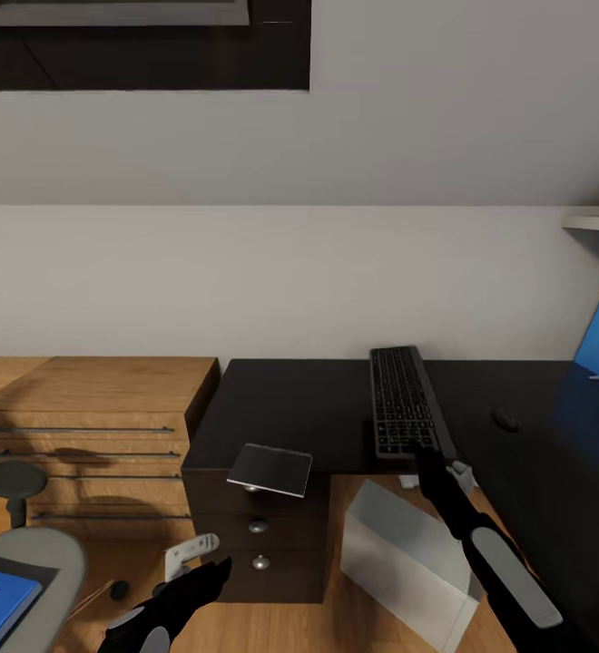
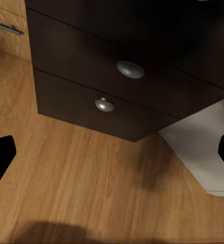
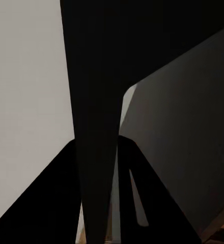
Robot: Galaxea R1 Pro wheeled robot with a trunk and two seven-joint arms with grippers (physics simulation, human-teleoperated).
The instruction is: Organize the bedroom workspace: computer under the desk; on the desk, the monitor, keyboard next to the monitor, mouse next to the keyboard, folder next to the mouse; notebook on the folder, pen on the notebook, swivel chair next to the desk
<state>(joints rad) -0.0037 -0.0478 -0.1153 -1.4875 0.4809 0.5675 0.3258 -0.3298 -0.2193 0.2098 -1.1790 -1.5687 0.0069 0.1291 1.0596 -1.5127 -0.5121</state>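
- I am reaching my right claw (image 1: pixel 424 453) to the near end of the keyboard (image 1: pixel 403 399), which is lying lengthwise on the desk (image 1: pixel 290 408), overhanging its front edge at about one o'clock from me.
- The right wrist view is looking up along a dark slab between my fingers; I judge I am pinching the keyboard's end, though I cannot tell for certain.
- My left claw (image 1: pixel 204 576) is hanging spread and empty before the drawer unit (image 1: pixel 259 526).
- The mouse (image 1: pixel 505 418) is sitting at two o'clock; the notebook (image 1: pixel 270 469) is tipping over the desk edge; the folder (image 1: pixel 0 603) is resting on the swivel chair (image 1: pixel 36 553).
- To do this well, I am keeping the keyboard flat and swinging it parallel to the front edge, away from the mouse.
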